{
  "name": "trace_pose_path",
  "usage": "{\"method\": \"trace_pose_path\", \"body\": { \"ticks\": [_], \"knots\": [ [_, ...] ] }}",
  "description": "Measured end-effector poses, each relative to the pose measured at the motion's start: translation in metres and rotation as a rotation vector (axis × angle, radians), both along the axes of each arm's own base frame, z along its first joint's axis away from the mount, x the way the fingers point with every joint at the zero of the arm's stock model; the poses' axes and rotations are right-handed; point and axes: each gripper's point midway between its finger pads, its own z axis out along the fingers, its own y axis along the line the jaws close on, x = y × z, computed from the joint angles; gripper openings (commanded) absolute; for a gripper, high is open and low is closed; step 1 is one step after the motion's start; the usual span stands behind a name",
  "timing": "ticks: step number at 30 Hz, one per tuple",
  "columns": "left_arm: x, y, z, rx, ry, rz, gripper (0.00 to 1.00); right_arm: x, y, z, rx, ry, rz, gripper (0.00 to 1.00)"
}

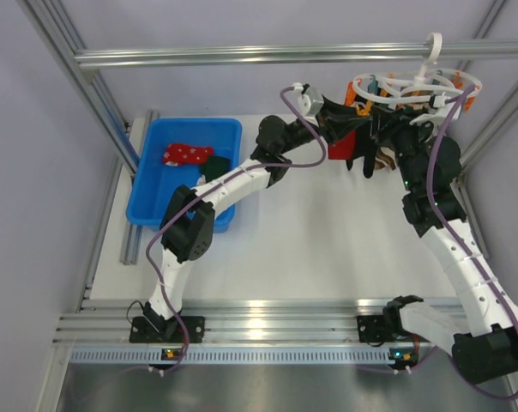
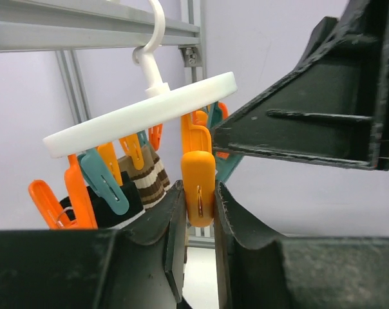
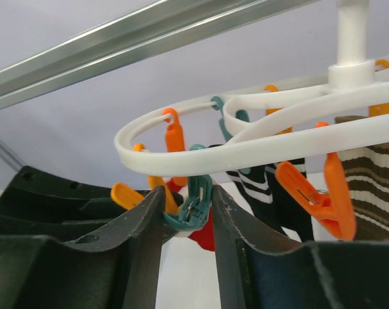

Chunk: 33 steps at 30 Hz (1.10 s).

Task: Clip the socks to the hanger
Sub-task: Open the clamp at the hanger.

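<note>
The left pincer is closed on an orange peg. Both of its fingers press on the sides of the peg. The peg hangs straight down from the white hanger, which is just above the pincer and tilts up to the pincer's right. To the left of the pincer more orange and teal pegs dangle. A brown striped sock hangs behind them.

The right pincer is closed on a teal peg, with a finger touching each side. A red sock shows just under that peg, between the fingers. I cannot tell if the peg bites it. The ring of the hanger curves right above this pincer.

Higher up, the hook of the hanger sits on a metal bar.

Far from both pincers, down on the table to their left, a blue bin holds two more socks. One is red with white specks and one is dark green.
</note>
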Motion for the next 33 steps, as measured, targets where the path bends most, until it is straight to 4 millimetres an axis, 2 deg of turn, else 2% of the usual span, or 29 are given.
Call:
{"method": "trace_pose_path", "body": {
  "ticks": [4,9,11,17,22,27,33],
  "knots": [
    [0.001,0.001,0.002,0.019,-0.023,0.02,0.05,-0.011,0.005,0.004,-0.04,-0.013,0.046,0.47],
    [-0.002,0.005,0.007,0.052,-0.046,0.049,0.05,-0.031,0.02,0.014,-0.115,-0.062,0.15,0.66],
    [-0.002,0.007,0.007,0.062,-0.055,0.063,0.05,-0.035,0.025,0.016,-0.147,-0.076,0.183,0.66],
    [-0.004,0.006,0.004,0.083,-0.087,0.084,0.04,-0.047,0.039,0.014,-0.238,-0.14,0.274,0.57],
    [-0.005,0.005,0.003,0.087,-0.119,0.096,0.03,-0.058,0.045,0.004,-0.317,-0.214,0.311,0.61],
    [-0.006,0.006,-0.001,0.095,-0.14,0.109,0.03,-0.054,0.041,-0.004,-0.345,-0.237,0.292,0.63],
    [-0.009,0.008,0.0,0.093,-0.162,0.118,0.03,-0.042,0.031,0.002,-0.322,-0.268,0.264,0.63]
  ]
}}
